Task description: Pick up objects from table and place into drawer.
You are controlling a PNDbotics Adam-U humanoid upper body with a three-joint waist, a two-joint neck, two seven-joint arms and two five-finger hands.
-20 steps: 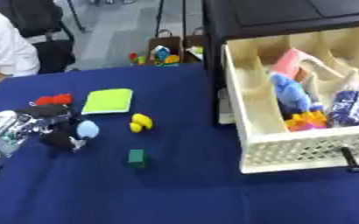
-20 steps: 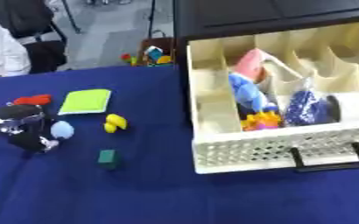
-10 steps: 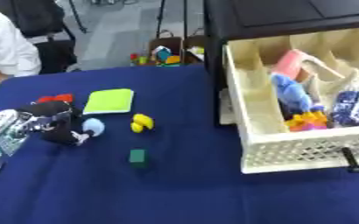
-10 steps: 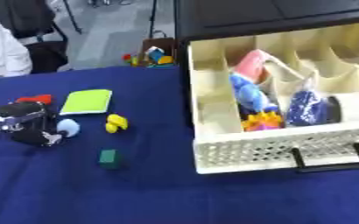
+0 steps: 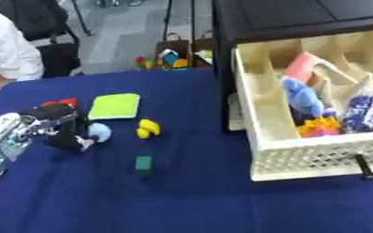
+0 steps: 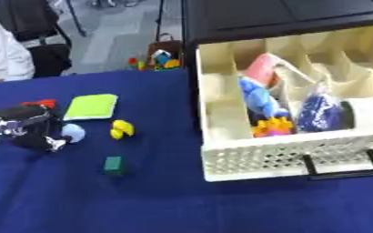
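Note:
My left hand (image 5: 56,127) is at the left of the blue table, its black fingers half open beside a small light-blue ball (image 5: 100,132). A red object (image 5: 60,103) peeks out just behind the hand. A lime-green flat pad (image 5: 116,106) lies farther back. A small yellow toy (image 5: 148,128) sits to the right of the ball, and a dark green block (image 5: 143,163) lies nearer me. The cream drawer (image 5: 317,157) stands pulled open at the right, holding a blue plush, a pink item, orange pieces and a dark blue bag. My right hand shows in no view.
A black cabinet (image 5: 301,16) tops the drawer. The drawer's black handle (image 6: 337,166) juts toward me. A small shelf of coloured toys (image 5: 170,57) stands on the floor beyond the table. A person in white (image 5: 7,50) sits at the far left.
My left hand has moved a little to the right and away from me nudging the light-blue ball; the whole picture has shifted slightly. The other objects stay where they were.

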